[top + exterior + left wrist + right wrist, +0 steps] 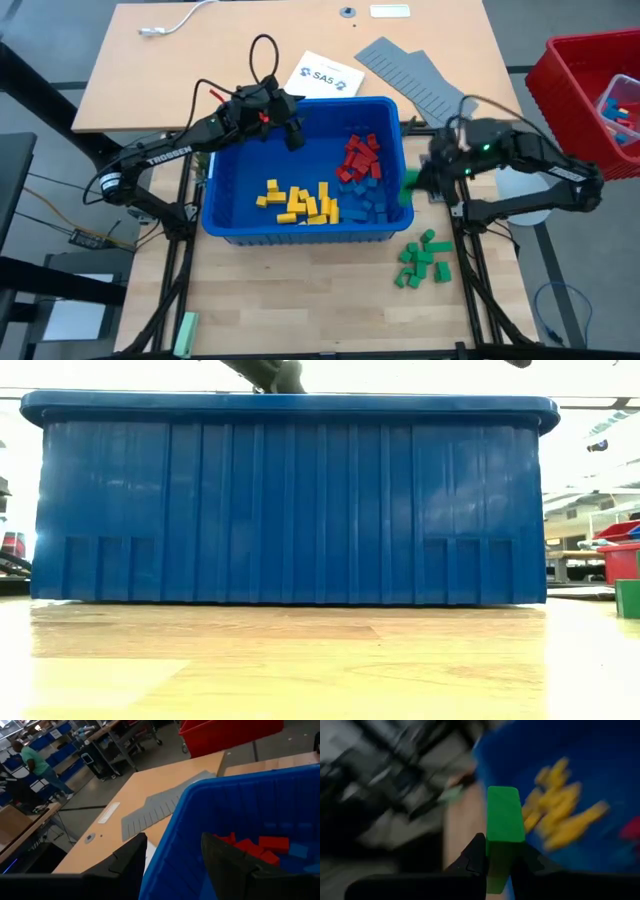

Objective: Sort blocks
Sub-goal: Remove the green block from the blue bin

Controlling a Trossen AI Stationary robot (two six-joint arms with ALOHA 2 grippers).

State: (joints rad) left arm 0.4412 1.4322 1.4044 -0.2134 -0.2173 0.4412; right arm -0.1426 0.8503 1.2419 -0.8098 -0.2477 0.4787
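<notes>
**A:** Pale wooden tabletop is seen across the high view, with a blue bin [220,215] at centre frame and a red basket [570,70] at the upper right. Where are the blocks placed?

**B:** Yellow blocks [298,203] are heaped at the bin's lower left, red blocks [360,155] at its upper right, blue blocks [366,200] just below the red. A pile of green blocks [424,258] is laid on the table outside the bin, at lower right of centre.

**A:** And the grippers?

**B:** The right gripper [500,854] is pinched on one green block [505,815] at the bin's right rim. The left gripper [172,852] is held spread above the bin, nothing between its fingers.

**A:** What could go wrong?

**B:** The green block is gripped near its middle — both ends stand proud of the fingers, so it could be levered out by a knock against the rim and dropped back among the blue ones. If it is released too high over the green pile, it may bounce and the pile may be scattered toward the table edge. The left gripper's fingers are above the bin, so the bin could be shoved if that arm is lowered and swung sideways.

**A:** Any writing?

**B:** "TROSSEN" is read on the left arm [165,155], and "SA5" on a white card [322,76] above the bin — nothing else is legible.
</notes>
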